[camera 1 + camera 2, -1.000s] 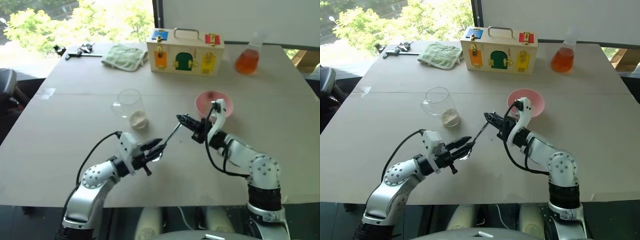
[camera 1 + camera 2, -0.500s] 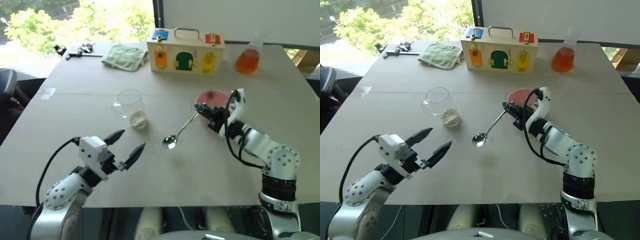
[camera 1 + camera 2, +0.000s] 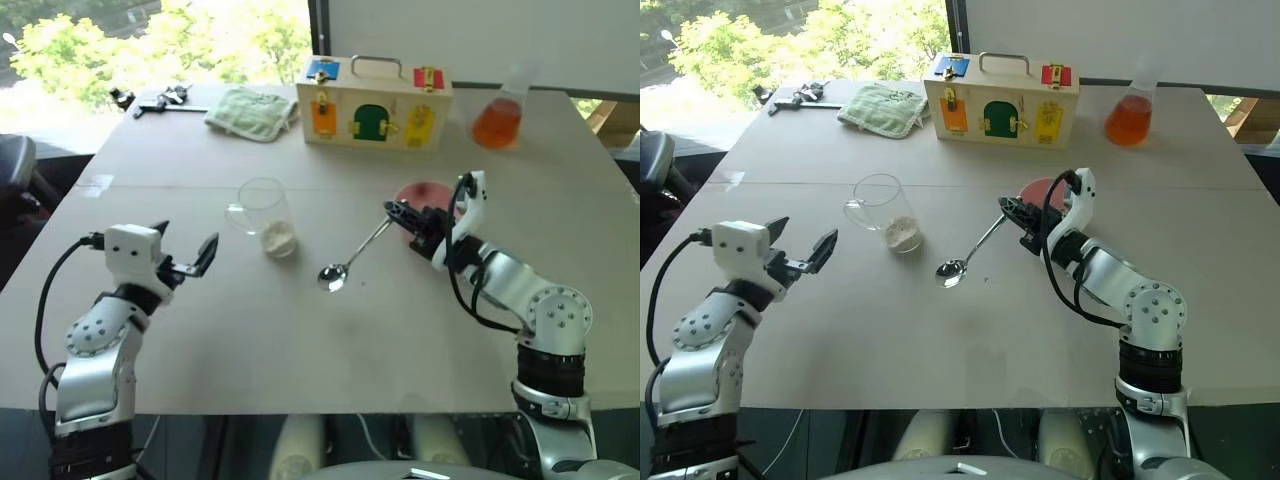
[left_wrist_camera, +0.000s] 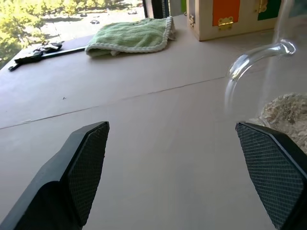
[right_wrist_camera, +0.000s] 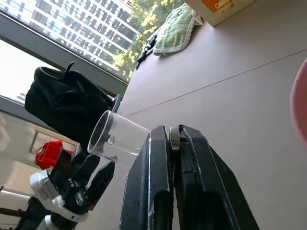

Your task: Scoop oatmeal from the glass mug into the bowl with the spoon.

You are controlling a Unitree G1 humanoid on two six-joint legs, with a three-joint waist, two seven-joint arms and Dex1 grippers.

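Freed of the spoon's bowl end, which it was pinching a second ago, the left pincer (image 3: 183,262) has swung out to the robot's left and now hangs spread wide and empty, well apart from the spoon (image 3: 352,256).

Head views: the right pincer (image 3: 1013,212), pressed together, pinches the tip of the spoon's handle, and the oval bowl hangs low over the surface (image 3: 300,340) between the glass mug (image 3: 263,214) and the pink bowl (image 3: 425,195). Oatmeal (image 3: 903,233) sits as a small heap in the bottom of the mug; the spoon looks empty, and the pink bowl, partly hidden behind the right arm, shows no oatmeal where it can be seen.

Left wrist view: the two black fingers (image 4: 84,165) stand far apart, with the mug's clear handle and its pale flaky heap just ahead of one of them.

Right wrist view: the fingers (image 5: 156,191) are clamped on a thin sliver of metal, the mug beyond them and the pink rim at the edge.

Judging by this, the spoon has only been passed to the right arm; every scoop, the carry and the tipping into the bowl are yet to come.
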